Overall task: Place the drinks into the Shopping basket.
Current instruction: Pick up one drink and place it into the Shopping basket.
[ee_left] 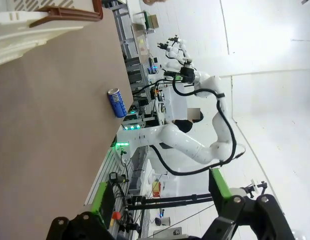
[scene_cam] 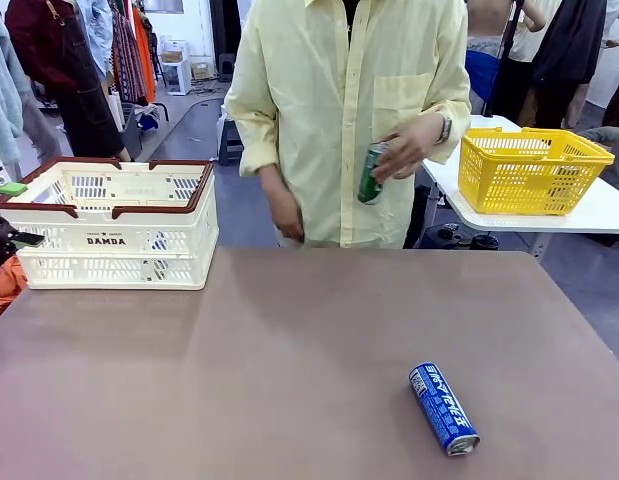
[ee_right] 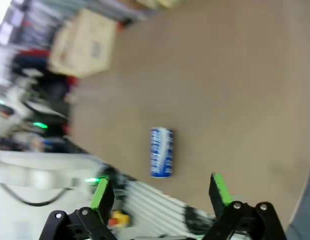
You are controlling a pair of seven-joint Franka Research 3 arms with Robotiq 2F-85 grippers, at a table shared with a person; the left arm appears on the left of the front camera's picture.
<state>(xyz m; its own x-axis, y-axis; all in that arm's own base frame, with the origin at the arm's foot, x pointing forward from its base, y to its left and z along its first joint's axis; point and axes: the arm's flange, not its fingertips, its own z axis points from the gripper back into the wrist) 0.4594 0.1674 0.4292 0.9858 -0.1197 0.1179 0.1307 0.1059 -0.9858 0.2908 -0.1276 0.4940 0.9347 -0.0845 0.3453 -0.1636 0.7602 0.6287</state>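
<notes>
Blue can (ee_right: 161, 152) on its side, centred ahead of wide, empty jaws of right gripper (ee_right: 161, 190); probably stiff, slick, apt to roll; pinch across mid-body; left gripper (ee_left: 161, 192) equally wide, empty.

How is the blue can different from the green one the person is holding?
The blue can lies on its side on the table; the green can is held nearly upright in the person's hand. The blue can shows fully; the hand covers part of the green can. Both are slim cans.
</notes>
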